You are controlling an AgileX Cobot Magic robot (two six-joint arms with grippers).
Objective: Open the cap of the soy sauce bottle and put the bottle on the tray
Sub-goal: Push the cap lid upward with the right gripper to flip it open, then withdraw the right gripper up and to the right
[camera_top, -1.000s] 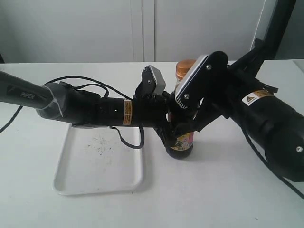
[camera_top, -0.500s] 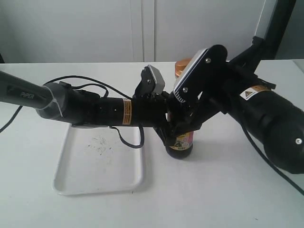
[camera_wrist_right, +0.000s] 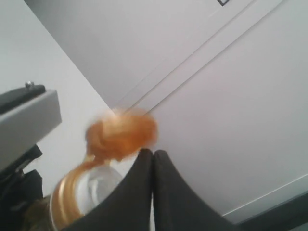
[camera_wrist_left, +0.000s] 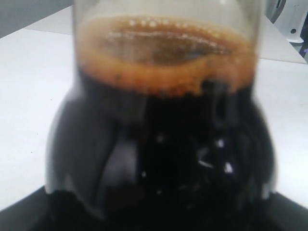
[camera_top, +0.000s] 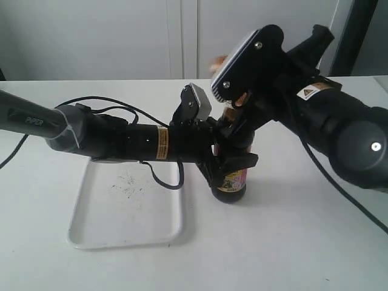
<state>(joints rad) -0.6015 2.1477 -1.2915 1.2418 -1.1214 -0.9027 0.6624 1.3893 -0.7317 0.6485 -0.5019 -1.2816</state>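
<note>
The soy sauce bottle (camera_top: 231, 182) stands upright on the table just right of the tray (camera_top: 85, 233). My left gripper (camera_top: 232, 166) is shut on its body from the left; the dark liquid (camera_wrist_left: 163, 144) fills the left wrist view. The orange cap (camera_wrist_right: 122, 132) is flipped up on its hinge and blurred, baring the white spout (camera_wrist_right: 94, 190). My right gripper (camera_wrist_right: 153, 153) is above the neck with its fingers pressed together, tips against the raised cap's edge. In the exterior view the cap (camera_top: 217, 62) shows as an orange smear by the right wrist.
The white table (camera_top: 291, 242) extends right of and in front of the bottle. The tray shows faint dark specks (camera_top: 128, 185). The left arm's cable (camera_top: 163, 182) loops over the tray's far right corner. A white wall panel (camera_top: 182, 36) stands behind.
My right gripper has risen and swung left over the bottle's top. The cap, closed on the neck before, has flipped up. The left gripper and the bottle have stayed put.
</note>
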